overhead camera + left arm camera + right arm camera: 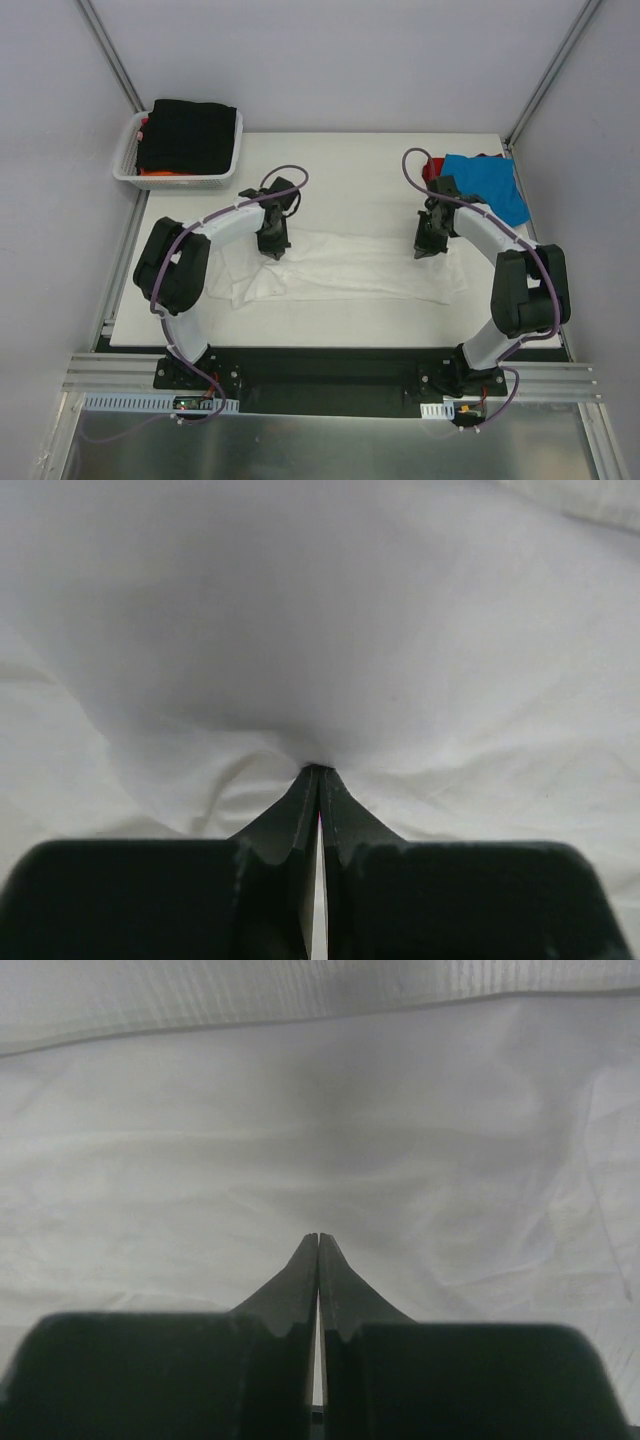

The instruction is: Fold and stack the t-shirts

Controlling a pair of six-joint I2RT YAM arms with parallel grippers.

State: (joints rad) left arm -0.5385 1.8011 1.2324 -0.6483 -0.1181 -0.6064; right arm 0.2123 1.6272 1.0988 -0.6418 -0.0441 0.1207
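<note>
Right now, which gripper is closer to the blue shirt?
The right gripper. It hangs close by the blue shirt's near left side. The left gripper is across the table, at the other end of the white shirt.

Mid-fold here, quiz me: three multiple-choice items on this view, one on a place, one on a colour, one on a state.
1. Where on the white table does the bright blue cotton t-shirt lie? A near left corner; B far right corner; C centre.
2. What colour is the t-shirt on top in the white plastic lattice basket? A black; B white; C blue.
3. The left pincer is: A wide open; B shut, pinching the large white t-shirt; C holding a blue shirt.
Answers: B, it lies beyond the right arm. A, the black cotton t-shirt covers the pile. B, white fabric puckers at the closed tips.
</note>
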